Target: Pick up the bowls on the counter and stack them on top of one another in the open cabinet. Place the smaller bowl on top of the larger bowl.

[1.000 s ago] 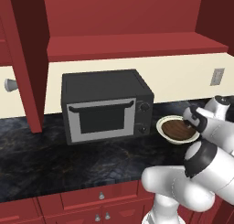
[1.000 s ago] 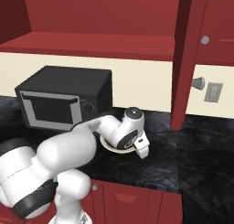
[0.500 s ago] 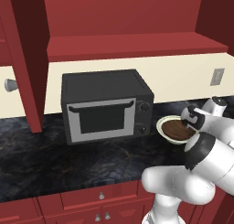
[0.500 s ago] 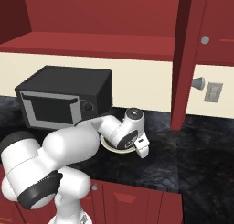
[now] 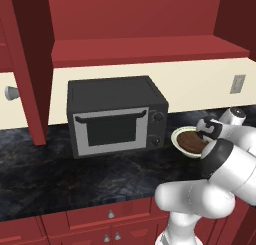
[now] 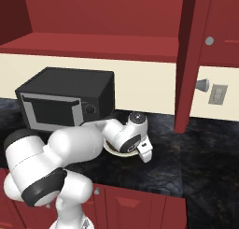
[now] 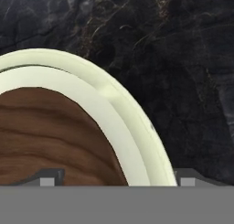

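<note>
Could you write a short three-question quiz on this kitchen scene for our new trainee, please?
1. True or false: the cream-white bowl is already on the open cabinet's shelf.
2. What lies inside the cream-white bowl?
3. The gripper straddles: A) the bowl's rim, B) the microwave, C) a drawer knob.

Key:
1. False; it sits on the counter.
2. A dark brown bowl.
3. A; one finger over the brown wood, the other outside the rim.

A kitchen is showing here: a microwave (image 5: 116, 116) is sitting on the dark stone tabletop (image 5: 60, 171), red drawers (image 5: 110, 215) at 6 o'clock, a red cabinet (image 5: 145, 49) at 12 o'clock.
</note>
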{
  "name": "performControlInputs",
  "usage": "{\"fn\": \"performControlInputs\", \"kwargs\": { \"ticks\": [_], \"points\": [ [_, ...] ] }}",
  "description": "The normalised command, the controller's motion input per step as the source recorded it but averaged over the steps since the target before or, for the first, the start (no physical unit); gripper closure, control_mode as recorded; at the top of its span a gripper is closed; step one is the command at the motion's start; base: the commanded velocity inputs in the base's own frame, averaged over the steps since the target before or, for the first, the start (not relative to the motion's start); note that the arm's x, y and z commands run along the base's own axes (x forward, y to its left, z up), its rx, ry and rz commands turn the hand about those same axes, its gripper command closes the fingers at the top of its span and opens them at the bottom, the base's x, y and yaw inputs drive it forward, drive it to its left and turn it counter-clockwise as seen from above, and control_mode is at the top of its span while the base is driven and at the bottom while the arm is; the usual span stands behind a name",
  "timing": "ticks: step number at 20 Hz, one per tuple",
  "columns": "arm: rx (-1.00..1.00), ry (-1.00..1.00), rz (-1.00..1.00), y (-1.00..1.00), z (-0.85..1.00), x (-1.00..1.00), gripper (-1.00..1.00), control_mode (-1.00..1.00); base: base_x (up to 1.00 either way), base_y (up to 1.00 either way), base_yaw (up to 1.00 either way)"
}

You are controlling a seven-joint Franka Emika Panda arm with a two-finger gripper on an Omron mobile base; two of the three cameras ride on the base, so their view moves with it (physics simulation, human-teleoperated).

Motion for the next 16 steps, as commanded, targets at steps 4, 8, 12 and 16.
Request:
{"fn": "performControlInputs", "kwargs": {
  "ticks": [4,8,12,16],
  "points": [
    [0.0,0.0,0.0,0.0,0.0,0.0,1.0,-1.0,0.0,0.0,0.0],
    [0.0,0.0,0.0,0.0,0.0,0.0,1.0,-1.0,0.0,0.0,0.0],
    [0.0,0.0,0.0,0.0,0.0,0.0,1.0,-1.0,0.0,0.0,0.0],
    [0.0,0.0,0.0,0.0,0.0,-0.01,1.0,-1.0,0.0,0.0,0.0]
  ]
}}
